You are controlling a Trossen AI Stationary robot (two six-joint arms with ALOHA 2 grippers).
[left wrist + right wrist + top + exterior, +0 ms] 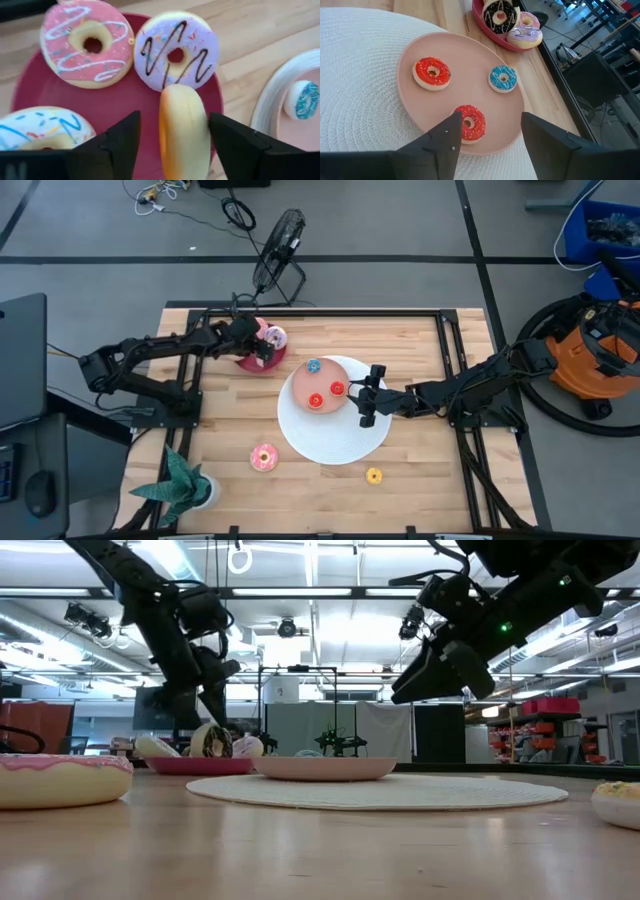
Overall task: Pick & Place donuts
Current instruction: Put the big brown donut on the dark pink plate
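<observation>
Seven of nine placed: four frosted donuts on the crimson plate (pixel 243 362) upper centre-left, one on edge between the left gripper's (pixel 172 142) parted fingers; three tiny ones (pixel 503 79) on the salmon plate (pixel 410 60) under the open, empty right gripper (pixel 366 395); the pink frosted donut (pixel 264 457) and tiny yellow donut (pixel 374 475) remain lower centre.

Bright ceiling strip lights (pixel 300 592) glare in the low view, silhouetting both arms; the nearest pink donut (pixel 60 780) blurs.

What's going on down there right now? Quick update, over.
Left gripper open over crimson plate, chocolate donut on edge between its fingers. Right gripper open above salmon plate. Pink donut, yellow donut left on table. Nothing blocking.
</observation>
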